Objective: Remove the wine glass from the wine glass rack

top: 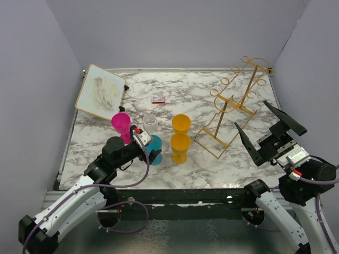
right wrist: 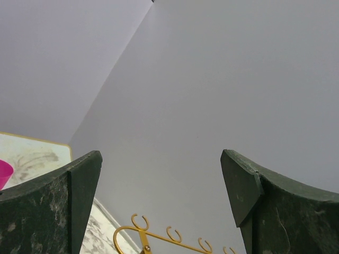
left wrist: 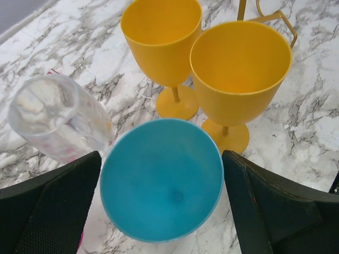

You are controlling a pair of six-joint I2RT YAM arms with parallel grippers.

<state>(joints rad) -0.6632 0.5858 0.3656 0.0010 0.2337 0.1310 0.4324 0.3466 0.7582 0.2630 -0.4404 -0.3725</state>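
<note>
The gold wire wine glass rack [top: 233, 114] stands at the right back of the table; no glass hangs on its hooks. Its top hooks show in the right wrist view [right wrist: 169, 235]. A blue wine glass [top: 156, 143] stands upright on the table between the fingers of my left gripper [top: 150, 149], which is open around its bowl [left wrist: 161, 180]. Two yellow glasses [top: 180, 147] [left wrist: 238, 74], a clear glass [top: 150, 121] [left wrist: 58, 116] and a pink glass [top: 121, 124] stand beside it. My right gripper [top: 265, 132] is open, empty, raised near the rack.
A framed whiteboard [top: 100, 91] leans at the back left. A small red box [top: 158, 99] lies at the back middle. Grey walls close in the marble table [top: 222, 169] on three sides.
</note>
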